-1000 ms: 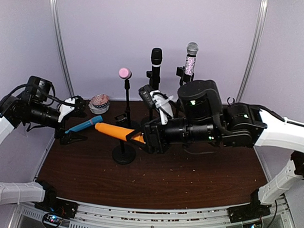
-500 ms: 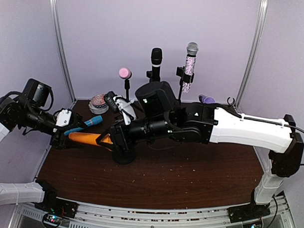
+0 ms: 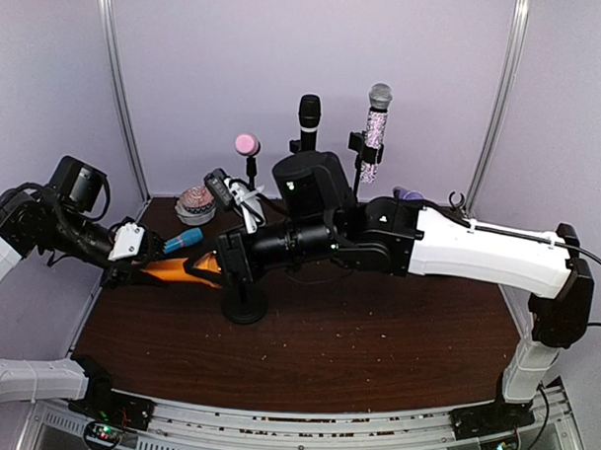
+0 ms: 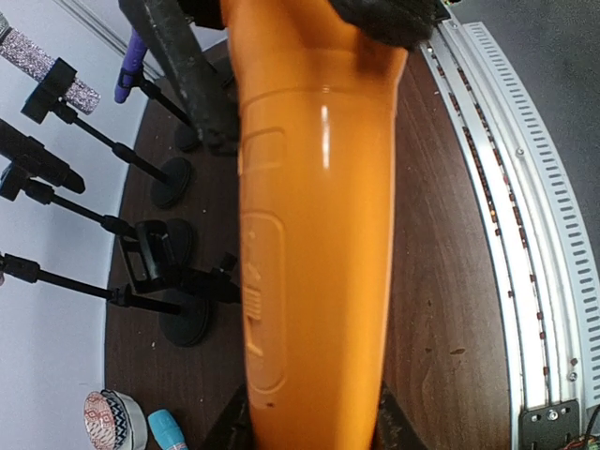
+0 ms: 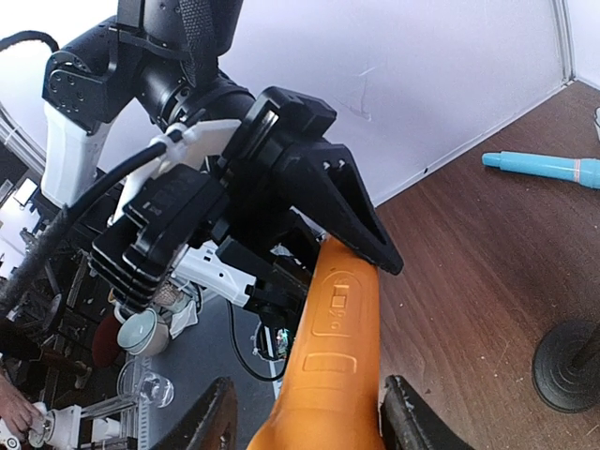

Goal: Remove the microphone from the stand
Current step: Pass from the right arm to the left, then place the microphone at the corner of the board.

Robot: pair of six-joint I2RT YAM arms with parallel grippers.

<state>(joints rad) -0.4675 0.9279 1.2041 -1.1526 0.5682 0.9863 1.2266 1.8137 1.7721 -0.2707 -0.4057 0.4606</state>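
Progress: the orange microphone (image 3: 185, 270) is up off the desk (image 3: 376, 336) at the left, held level in the air between the two arms. It touches no holder, so I judge the lifting-out done.
Left to do: it looks like a hand-over, with both arms on it at once. One must let go, and the microphone then needs setting down.
Left end effector (image 3: 153, 269): closed on the microphone's left end, its black fingers (image 5: 347, 216) lying against the tip.
Orange microphone: smooth, glossy plastic that tapers along its length, with moulded oblong panels in the shell.
Blue microphone (image 3: 181, 241): a slim matte stick just behind the orange one.
Right end effector (image 3: 225, 264): partly closed, gripping the microphone's right end from both sides.
Stand (image 3: 244, 304): a flat, round black base with a thin rod, just below the right end effector. I cannot see its clip from above.
Far stands: a pink foam head (image 3: 246, 143), a black mesh head (image 3: 309, 112) and a glittery handle (image 3: 375, 129), all upright.
Desk: dark wood grain.
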